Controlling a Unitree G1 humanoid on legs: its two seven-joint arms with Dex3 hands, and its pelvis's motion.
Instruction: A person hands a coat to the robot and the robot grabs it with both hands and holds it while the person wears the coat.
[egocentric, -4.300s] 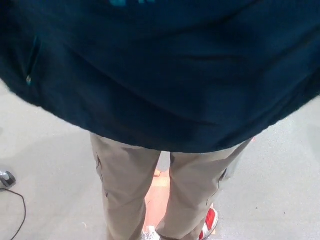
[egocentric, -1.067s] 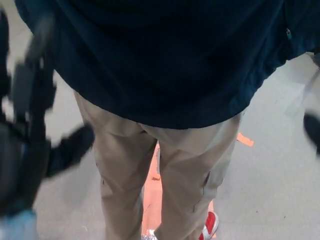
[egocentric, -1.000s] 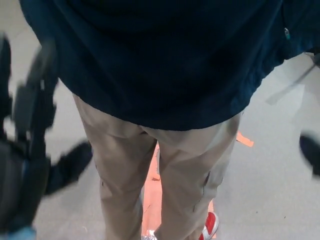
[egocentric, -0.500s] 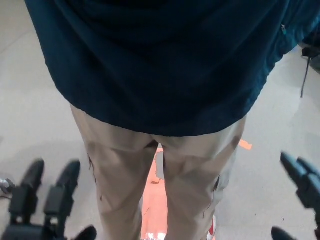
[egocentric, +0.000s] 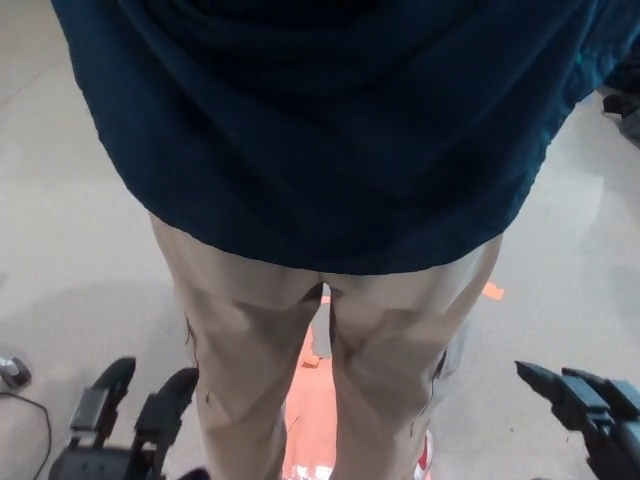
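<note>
A dark navy coat (egocentric: 330, 130) fills the upper half of the head view, worn on the back of a person who stands close in front of me in tan trousers (egocentric: 290, 360). My left hand (egocentric: 125, 425) is low at the bottom left, open, its black fingers spread and holding nothing. At the bottom right my right hand (egocentric: 585, 410) is also open and empty, fingers pointing up and left. Both hands are well below the coat's hem and apart from it.
Grey floor lies on both sides of the person. An orange tape strip (egocentric: 305, 400) runs between the legs, with a small orange piece (egocentric: 492, 291) to the right. A black cable (egocentric: 30, 420) and a small object sit at the far left edge.
Both hands have dropped from out of view to the bottom of the picture, open. The view has shifted slightly, and the coat hangs freely on the person.
</note>
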